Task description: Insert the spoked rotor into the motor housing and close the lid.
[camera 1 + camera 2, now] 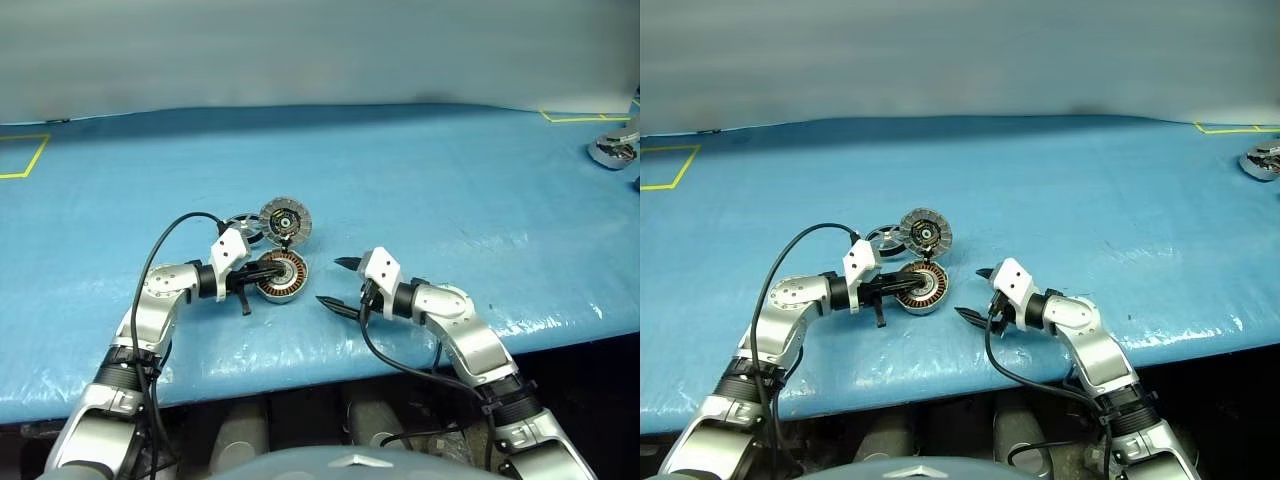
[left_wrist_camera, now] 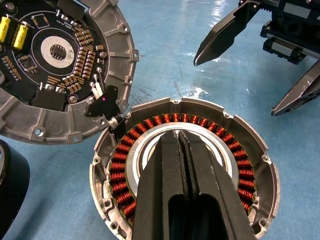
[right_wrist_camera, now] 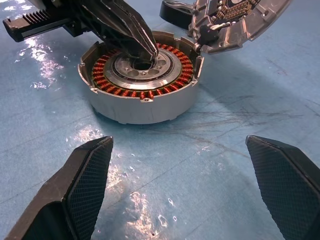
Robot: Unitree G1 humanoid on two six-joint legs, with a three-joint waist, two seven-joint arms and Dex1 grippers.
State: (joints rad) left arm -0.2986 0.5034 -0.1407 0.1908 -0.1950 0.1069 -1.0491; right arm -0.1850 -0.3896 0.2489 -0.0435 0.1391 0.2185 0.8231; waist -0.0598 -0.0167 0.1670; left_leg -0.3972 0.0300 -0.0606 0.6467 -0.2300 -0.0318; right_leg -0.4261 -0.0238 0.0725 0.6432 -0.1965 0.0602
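Two arms reach inward over the blue table (image 1: pixel 480 190). Left gripper (image 3: pixel 142 52), fingers pressed together, dips into the motor housing (image 3: pixel 142 107); it seems to grasp nothing. Right gripper (image 1: pixel 340 283) gapes nearby. Lid (image 1: pixel 285 220) stands open; spoked rotor (image 1: pixel 243 226) lies behind.

silver-grey jointed metal arms, black collar rings at joints; white wrist blocks, looping black cables; left gripper (image 1: pixel 262 279), right gripper (image 1: pixel 338 283): tapered black fingers (image 3: pixel 85 187), cross-hatched textured pads

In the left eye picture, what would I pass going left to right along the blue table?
Yellow tape square → left gripper on the motor housing → right gripper → silver object at the far right edge.
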